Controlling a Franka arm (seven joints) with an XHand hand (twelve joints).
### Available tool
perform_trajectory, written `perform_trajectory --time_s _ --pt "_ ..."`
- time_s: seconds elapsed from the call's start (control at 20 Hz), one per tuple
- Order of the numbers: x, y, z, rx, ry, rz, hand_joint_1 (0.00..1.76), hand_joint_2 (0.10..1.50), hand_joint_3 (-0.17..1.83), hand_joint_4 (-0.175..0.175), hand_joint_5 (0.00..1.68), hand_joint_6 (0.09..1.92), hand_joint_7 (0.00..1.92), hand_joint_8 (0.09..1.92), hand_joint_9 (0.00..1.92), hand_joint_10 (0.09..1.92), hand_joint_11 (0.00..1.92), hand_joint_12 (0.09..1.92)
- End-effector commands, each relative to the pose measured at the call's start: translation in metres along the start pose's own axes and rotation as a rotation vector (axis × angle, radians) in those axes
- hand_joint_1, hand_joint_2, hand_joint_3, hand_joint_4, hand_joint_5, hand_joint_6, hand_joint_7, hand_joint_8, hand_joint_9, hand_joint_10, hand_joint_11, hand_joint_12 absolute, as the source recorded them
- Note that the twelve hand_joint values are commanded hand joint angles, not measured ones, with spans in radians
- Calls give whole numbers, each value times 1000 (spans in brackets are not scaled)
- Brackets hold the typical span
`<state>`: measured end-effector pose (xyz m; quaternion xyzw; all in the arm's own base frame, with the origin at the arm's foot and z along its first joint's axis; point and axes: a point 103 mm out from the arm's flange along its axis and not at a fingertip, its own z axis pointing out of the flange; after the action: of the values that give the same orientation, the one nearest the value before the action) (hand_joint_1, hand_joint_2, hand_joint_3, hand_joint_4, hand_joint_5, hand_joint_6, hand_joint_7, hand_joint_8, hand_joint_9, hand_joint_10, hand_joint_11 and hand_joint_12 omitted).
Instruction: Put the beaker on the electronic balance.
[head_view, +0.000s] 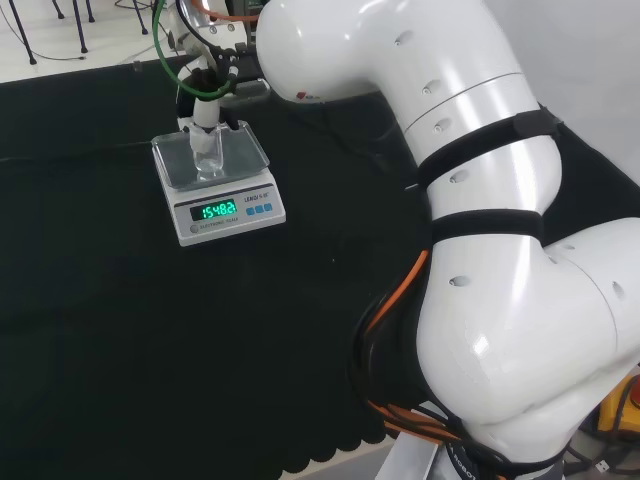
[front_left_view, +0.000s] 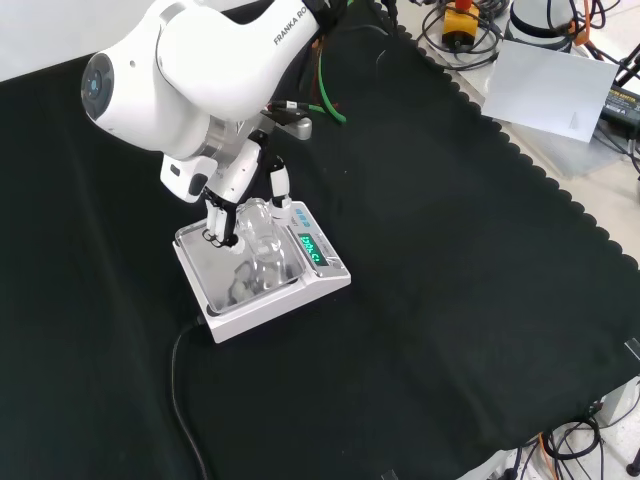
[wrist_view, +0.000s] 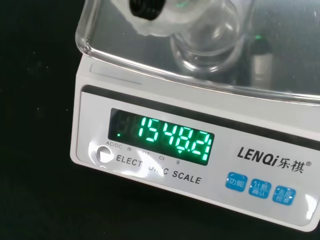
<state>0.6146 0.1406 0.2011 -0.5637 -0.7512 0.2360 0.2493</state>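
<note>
Nearest in the head view: electronic balance (head_view: 218, 185) on the desk (head_view: 150, 330), display lit. On its pan, beaker (front_left_view: 258, 240) upright, long axis vertical. Beyond and above, hand (front_left_view: 228, 195), fingers (front_left_view: 217, 225) curled round the beaker's upper wall; release still owed, probably upward.

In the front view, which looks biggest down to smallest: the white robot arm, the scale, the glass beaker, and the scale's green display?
1. The white arm, though it is nearer the camera, which enlarges it.
2. The scale.
3. The beaker standing on the scale's pan, with the hand at it.
4. The green display.
</note>
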Motion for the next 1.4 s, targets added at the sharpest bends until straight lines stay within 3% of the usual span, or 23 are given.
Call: perform_trajectory --time_s 0.05,0.25,0.4,0.5,0.6,0.65,0.8,1.1,1.15,1.2,1.3,1.4 --pt "-1 0 6 15 -6 -1 1103 848 -175 -62 273 631 393 881 720 779 1152 1011" --pt "0 -1 7 36 -23 -1 1090 841 -175 -63 284 605 392 868 702 773 1122 1021" --pt "0 -3 7 98 -34 -5 982 793 -175 -26 165 427 142 767 348 845 801 1214" --pt "0 -4 7 110 -28 -4 931 775 -175 4 97 269 36 443 99 665 446 1352" --pt "-1 -6 4 100 -21 -6 910 767 -174 20 74 152 7 135 22 217 134 1408" --pt "0 -8 3 92 -21 -7 908 763 -173 24 72 120 3 87 10 109 66 1388" --pt "0 -18 -4 66 -37 -8 900 762 -172 27 80 87 0 87 0 87 6 1333" --pt "0 -66 -30 21 -94 -1 862 773 -167 12 135 87 55 87 23 87 0 1339" --pt "-2 -76 -34 -17 -86 -2 855 788 -169 1 216 87 150 147 111 187 17 1408" --pt "-4 -87 -37 -75 -71 -6 855 812 -172 -10 312 87 239 309 208 424 80 1459" --pt "-11 -109 -41 -201 -45 4 947 924 -170 -59 663 340 632 638 641 734 489 1378" --pt "-21 -127 -43 -273 -36 30 1070 1045 -102 -58 948 708 955 818 1003 839 937 1213"
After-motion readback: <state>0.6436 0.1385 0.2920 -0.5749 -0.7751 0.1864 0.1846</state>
